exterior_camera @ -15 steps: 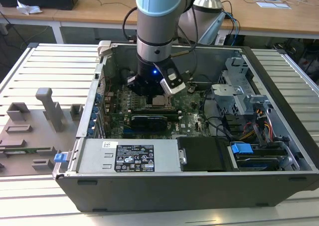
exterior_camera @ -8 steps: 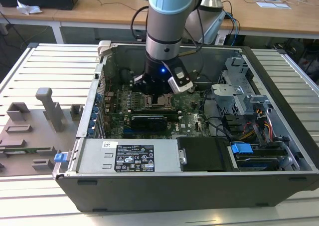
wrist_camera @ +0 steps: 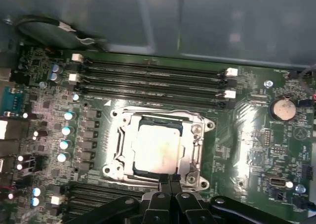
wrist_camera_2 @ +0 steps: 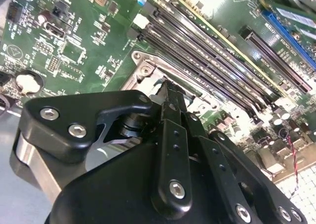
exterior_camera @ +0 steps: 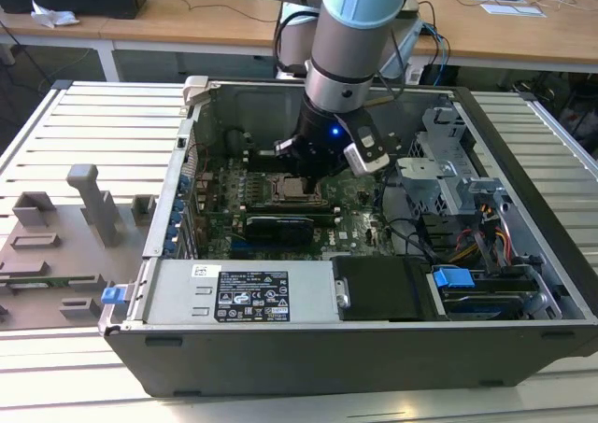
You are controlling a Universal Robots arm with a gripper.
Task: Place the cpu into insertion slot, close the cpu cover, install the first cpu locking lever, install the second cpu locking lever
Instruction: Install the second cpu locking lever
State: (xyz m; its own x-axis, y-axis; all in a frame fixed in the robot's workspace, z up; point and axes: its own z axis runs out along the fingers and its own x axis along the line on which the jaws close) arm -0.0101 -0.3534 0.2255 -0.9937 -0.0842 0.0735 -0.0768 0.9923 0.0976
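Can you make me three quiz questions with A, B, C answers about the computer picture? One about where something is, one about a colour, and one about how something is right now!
1. Where is the cpu?
A. On the slatted table
B. In the insertion slot
C. On the power supply

2. What colour is the circuit board?
A. Green
B. Red
C. White

3. How is the cpu cover?
A. Taken off
B. Standing straight up
C. Lying down around the chip

Answers: 1 B, the silver chip sits in the socket. 2 A, the board around the socket is green. 3 C, the metal frame lies flat, with the claw at its edge.
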